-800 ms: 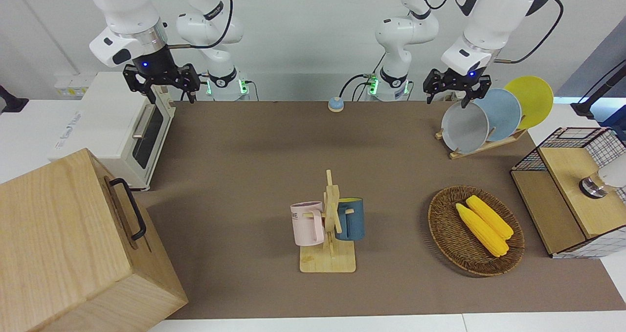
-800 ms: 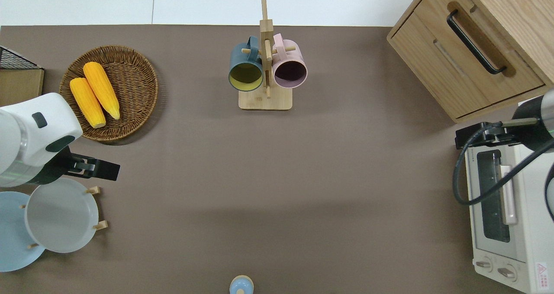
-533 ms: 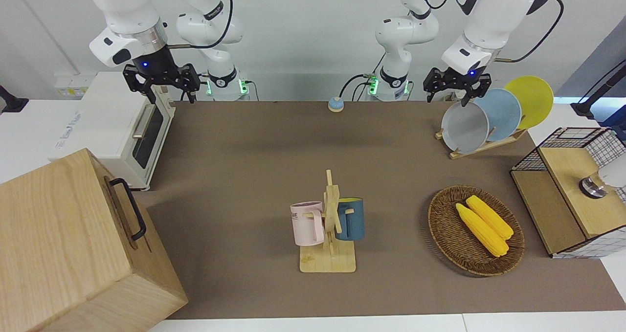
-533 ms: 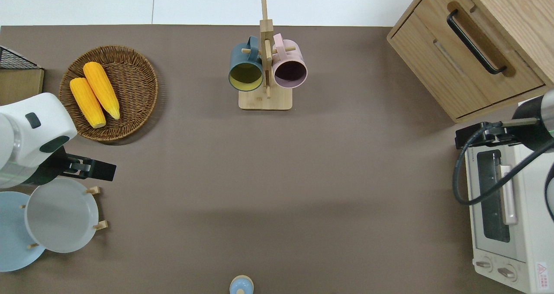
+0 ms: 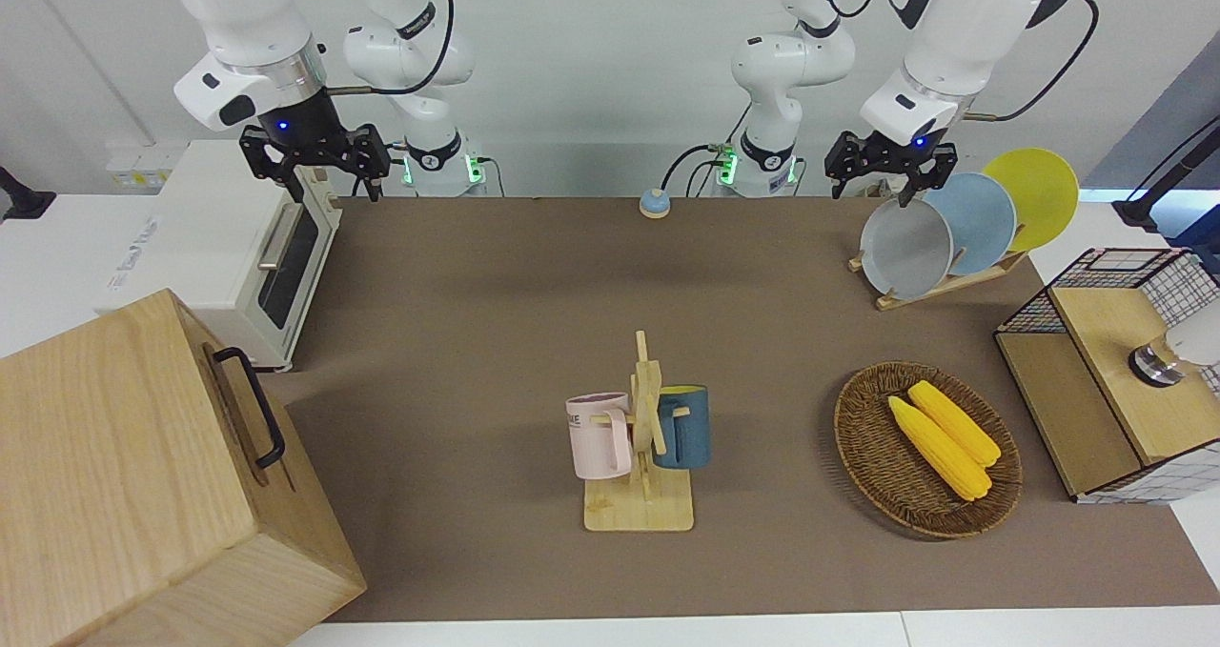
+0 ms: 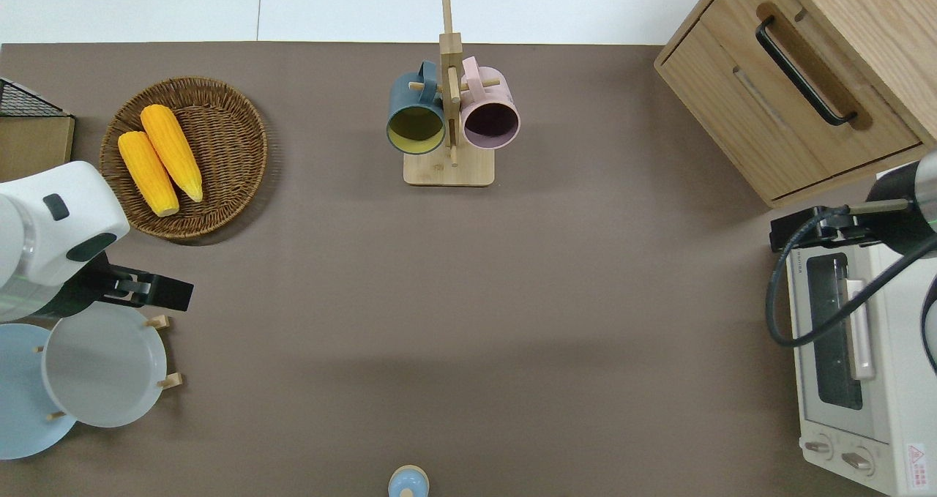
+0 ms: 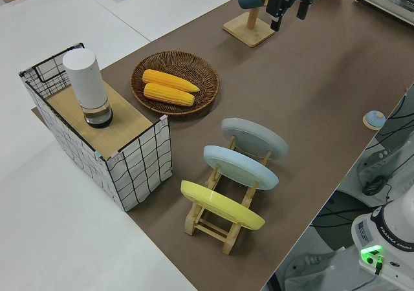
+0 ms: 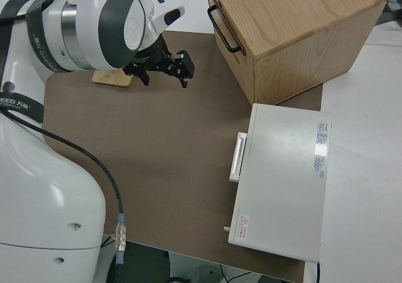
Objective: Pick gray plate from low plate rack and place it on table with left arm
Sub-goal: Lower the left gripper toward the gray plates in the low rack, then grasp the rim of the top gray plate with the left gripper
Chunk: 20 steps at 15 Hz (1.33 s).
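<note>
Matte gray plate point(image 5: 905, 248) on a light wooden low plate rack point(image 7: 223, 221); matte brown table point(image 5: 496, 323).

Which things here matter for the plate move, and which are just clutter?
In play: gray plate, low plate rack, table, left gripper.
Clutter: blue plate, yellow plate, corn basket, mug stand, toaster oven.

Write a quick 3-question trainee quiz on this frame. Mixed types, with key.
1. True or false: the gray plate still stands in the low plate rack.
2. How many plates does the rack hold?
3. Multiple choice: the left gripper hangs over A) the wicker basket B) the gray plate's upper rim C) the mug stand.

Key:
1. True.
2. Three: gray, light blue plate, yellow plate.
3. B; its fingers are spread and the plate is not yet gripped.
</note>
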Available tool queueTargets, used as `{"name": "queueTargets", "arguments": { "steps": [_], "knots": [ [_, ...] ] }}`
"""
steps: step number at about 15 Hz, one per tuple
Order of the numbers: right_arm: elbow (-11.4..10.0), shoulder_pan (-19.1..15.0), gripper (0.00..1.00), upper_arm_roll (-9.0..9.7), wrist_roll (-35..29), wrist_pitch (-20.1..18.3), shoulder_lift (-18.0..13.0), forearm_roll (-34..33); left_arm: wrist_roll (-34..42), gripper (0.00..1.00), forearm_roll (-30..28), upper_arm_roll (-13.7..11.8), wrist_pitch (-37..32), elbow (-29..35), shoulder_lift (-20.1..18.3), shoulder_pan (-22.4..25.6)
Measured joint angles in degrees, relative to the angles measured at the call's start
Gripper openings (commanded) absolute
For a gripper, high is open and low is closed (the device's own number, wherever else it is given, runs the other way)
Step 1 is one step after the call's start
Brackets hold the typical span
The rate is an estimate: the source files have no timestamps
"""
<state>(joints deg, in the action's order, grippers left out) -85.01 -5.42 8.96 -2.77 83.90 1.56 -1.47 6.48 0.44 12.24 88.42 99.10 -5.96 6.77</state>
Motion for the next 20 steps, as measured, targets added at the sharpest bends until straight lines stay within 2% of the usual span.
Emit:
{"name": "queueTargets", "arguments": {
  "steps": [2, 6, 8, 16, 20],
  "knots": [
    [0.0, 0.0, 0.983, 0.00, 0.0, 0.0, 0.0, 0.0, 1.1, 1.00, 1.0, -0.3, -0.2, 0.0, 0.0, 0.4],
    [0.0, 0.0, 0.983, 0.00, 0.0, 0.0, 0.0, 0.0, 5.5, 1.00, 2.0, -3.4, -0.2, 0.0, 0.0, 1.8],
    [0.0, 0.0, 0.983, 0.00, 0.0, 0.0, 0.0, 0.0, 7.3, 1.00, 4.6, -4.4, -0.2, 0.0, 0.0, 2.3],
    [0.0, 0.0, 0.983, 0.00, 0.0, 0.0, 0.0, 0.0, 11.4, 1.00, 7.7, -6.6, 0.1, 1.0, 0.0, 5.4],
    [0.0, 0.0, 0.983, 0.00, 0.0, 0.0, 0.0, 0.0, 15.3, 1.00, 7.9, -7.8, 6.1, 5.3, -0.1, 8.5]
  ]
}}
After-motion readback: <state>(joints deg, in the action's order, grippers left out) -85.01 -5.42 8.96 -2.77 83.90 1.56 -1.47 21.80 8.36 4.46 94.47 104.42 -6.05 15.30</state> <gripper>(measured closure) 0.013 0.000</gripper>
